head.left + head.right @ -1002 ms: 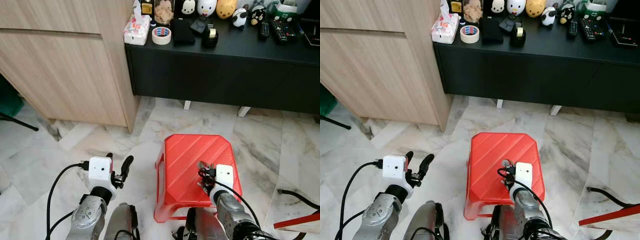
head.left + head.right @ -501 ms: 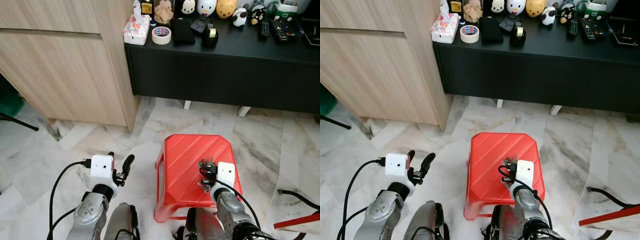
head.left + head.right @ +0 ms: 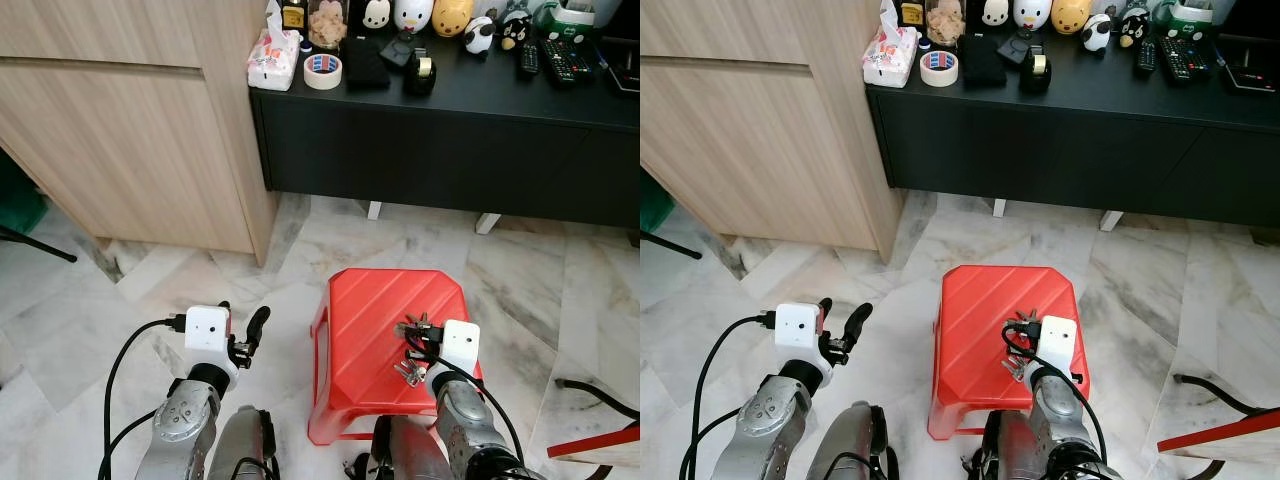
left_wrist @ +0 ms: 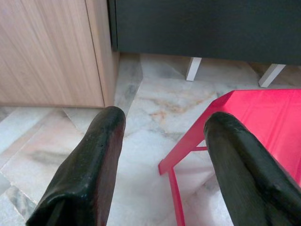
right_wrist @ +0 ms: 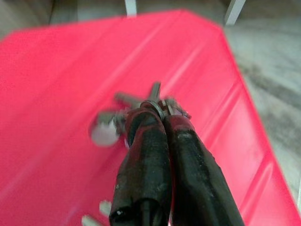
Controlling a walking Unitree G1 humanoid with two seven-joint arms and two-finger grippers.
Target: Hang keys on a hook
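A bunch of metal keys hangs from my right gripper, which is shut on the key ring just above the red plastic stool. In the right wrist view the fingers are pressed together with the keys fanned out at their tips over the stool's top. My left gripper is open and holds nothing, low over the marble floor to the left of the stool. In the left wrist view its fingers frame the stool's edge.
A black low cabinet stands ahead with tape rolls, figurines and remotes on top. A wooden cupboard is at the left. A chair with a black tube frame and a red-edged seat stands at the right.
My right gripper has lifted slightly and moved right with the keys. The left arm has shifted a little to the right.
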